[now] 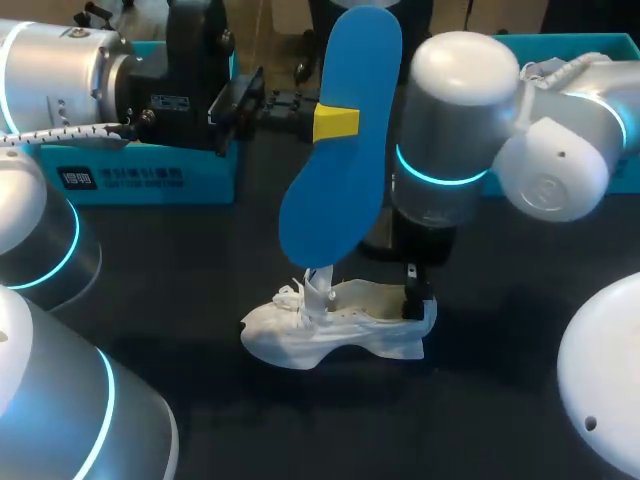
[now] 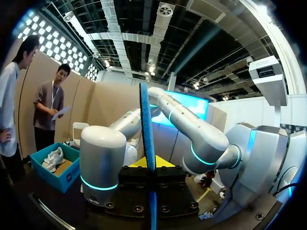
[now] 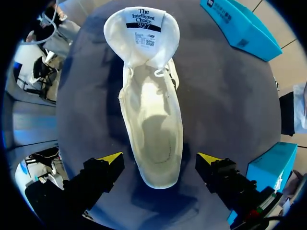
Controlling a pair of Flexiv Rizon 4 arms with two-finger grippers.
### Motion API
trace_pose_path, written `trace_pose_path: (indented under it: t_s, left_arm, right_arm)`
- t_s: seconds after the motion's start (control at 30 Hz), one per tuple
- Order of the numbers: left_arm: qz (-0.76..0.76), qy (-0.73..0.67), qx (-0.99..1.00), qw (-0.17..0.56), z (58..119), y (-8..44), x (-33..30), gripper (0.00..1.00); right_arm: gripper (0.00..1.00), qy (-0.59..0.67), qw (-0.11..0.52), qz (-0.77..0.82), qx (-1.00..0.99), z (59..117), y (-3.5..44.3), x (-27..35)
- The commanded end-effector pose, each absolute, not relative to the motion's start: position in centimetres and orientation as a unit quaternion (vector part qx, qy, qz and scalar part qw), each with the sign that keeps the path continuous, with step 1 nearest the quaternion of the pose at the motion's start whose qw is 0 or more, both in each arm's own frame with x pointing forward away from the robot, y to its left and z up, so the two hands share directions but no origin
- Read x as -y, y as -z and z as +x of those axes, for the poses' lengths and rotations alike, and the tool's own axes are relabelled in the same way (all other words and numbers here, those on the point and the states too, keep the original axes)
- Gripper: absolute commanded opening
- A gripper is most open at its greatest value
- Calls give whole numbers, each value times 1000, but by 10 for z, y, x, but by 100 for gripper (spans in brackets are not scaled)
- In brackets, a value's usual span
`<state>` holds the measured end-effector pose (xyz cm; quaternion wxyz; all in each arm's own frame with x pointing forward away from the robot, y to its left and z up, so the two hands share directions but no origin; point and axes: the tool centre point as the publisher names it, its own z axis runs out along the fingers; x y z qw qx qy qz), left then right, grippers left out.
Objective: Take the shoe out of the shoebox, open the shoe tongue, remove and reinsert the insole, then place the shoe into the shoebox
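Blue flat insole (image 1: 352,70) clamped in left gripper (image 1: 335,122); right gripper (image 3: 160,160) spread astride white shoe (image 3: 151,115).

Table (image 1: 190,270): the main piece of furniture in view; top dark, plain, matte; in the head view it spans 9 o'clock to 3 o'clock and down to 6 o'clock; darkest toward 12 o'clock, faintly paler toward 5 o'clock; the right wrist view shows the same top grey-blue, evenly lit, with soft shadows (image 3: 163,201) on it.

Blue insole (image 2: 145,120) stands edge-on, seemingly clamped in end effector (image 2: 150,165).
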<state>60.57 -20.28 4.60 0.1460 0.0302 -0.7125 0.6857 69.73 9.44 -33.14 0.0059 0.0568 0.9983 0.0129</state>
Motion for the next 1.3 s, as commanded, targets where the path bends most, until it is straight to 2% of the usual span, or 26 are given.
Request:
trace_pose_path:
  t_s: [0.03, 0.8, 1.3]
  left_arm:
    - [30, -685, 713, 146, 606, -46, 205, 0]
    - [30, -685, 713, 146, 606, -46, 205, 0]
    - [30, -685, 713, 146, 606, -46, 205, 0]
  right_arm:
    - [100, -2, 7, 54, -999, 699, 335, -101]
    - [100, 13, 23, 2, -1000, 731, 317, -118]
    - [100, 13, 16, 1, -1000, 744, 349, -138]
